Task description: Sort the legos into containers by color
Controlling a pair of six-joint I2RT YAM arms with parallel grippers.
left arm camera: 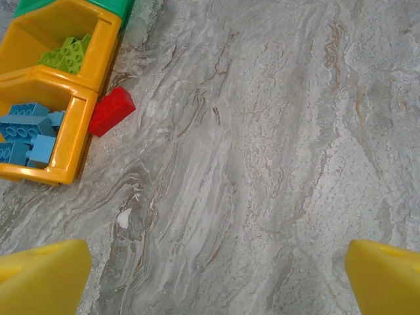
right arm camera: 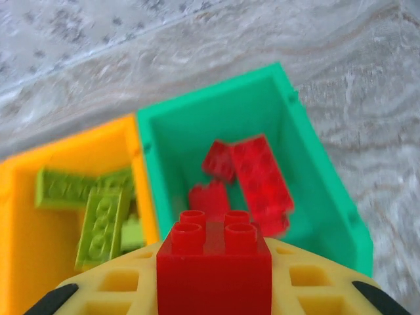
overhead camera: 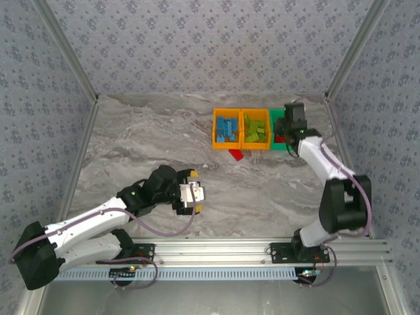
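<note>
Red brick (right arm camera: pixel 214 262) sits nearest the R wrist cam, clamped studs-up btwn the yellow fingers (right arm camera: pixel 341 289) of the R gripper (overhead camera: pixel 287 133), which is clenched on it. It hangs over the green bin (right arm camera: pixel 325 184). Inside that bin lie several red bricks (right arm camera: pixel 259 174), jumbled. Green bin is the right-hand one of 3 bins in a row toward the far right corner of the table (overhead camera: pixel 131 144), long sides side by side. Mid bin (overhead camera: pixel 256 110), orange, holds lime bricks (right arm camera: pixel 98 226); left bin (overhead camera: pixel 214 128), also orange, holds blue bricks (overhead camera: pixel 228 128). One loose brick (left arm camera: pixel 111 111), red, lies flat on the table just on the near side of the 2 orange bins, abt where they meet, right by the left bin's corner; can't tell if it touches. L gripper (overhead camera: pixel 195 195) is fully released, jaws wide w/ nothing btwn them, over bare table left of centre, nearer the near edge, well apart from the bins and the loose brick.
</note>
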